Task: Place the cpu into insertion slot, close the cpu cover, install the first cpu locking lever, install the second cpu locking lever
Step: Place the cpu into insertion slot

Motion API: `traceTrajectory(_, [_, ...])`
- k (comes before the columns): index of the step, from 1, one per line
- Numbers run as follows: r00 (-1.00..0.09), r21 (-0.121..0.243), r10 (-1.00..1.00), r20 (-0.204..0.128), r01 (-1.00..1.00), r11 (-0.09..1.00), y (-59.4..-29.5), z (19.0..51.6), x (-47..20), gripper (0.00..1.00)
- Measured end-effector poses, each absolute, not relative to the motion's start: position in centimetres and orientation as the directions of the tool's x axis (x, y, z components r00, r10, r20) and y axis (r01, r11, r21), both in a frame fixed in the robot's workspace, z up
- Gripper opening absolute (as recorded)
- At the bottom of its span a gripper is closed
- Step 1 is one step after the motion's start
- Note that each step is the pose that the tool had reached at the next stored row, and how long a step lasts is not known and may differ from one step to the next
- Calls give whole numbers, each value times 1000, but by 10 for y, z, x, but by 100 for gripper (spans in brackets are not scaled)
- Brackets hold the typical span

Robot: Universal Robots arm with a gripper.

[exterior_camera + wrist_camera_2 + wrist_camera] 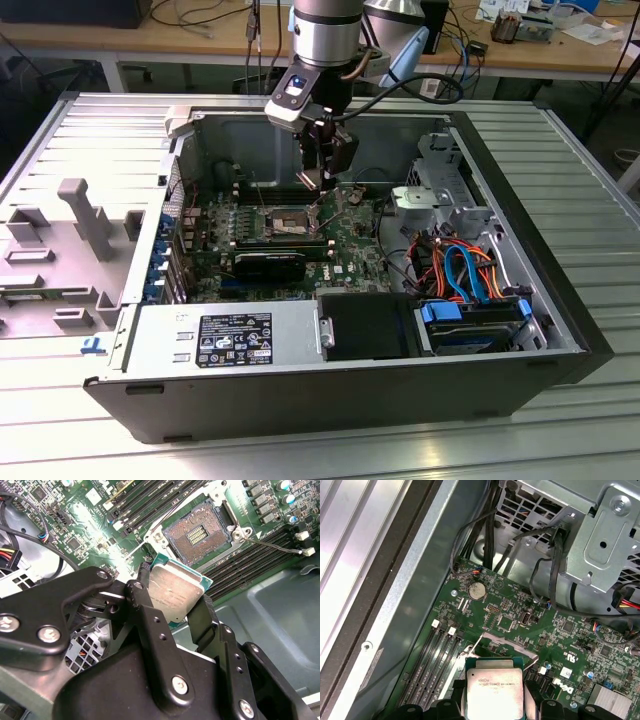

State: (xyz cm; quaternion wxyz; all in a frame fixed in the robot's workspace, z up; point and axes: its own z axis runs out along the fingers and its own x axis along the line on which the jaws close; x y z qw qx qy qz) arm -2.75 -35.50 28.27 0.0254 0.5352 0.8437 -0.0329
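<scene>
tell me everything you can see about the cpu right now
The cpu is a small flat square chip with a dull silvery-grey metal top, slightly smudged, on a thin green base that shows as a rim. Faint print marks the top in the first wrist view. The gripper is shut on it, black fingers pressing two opposite edges. It hangs above the motherboard, close to the open insertion slot, not seated in it.
</scene>
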Motion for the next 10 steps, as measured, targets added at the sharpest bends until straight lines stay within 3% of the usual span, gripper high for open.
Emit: traceTrajectory(10, [-421,-28,904,-78,907,420,-355,283,-27,54])
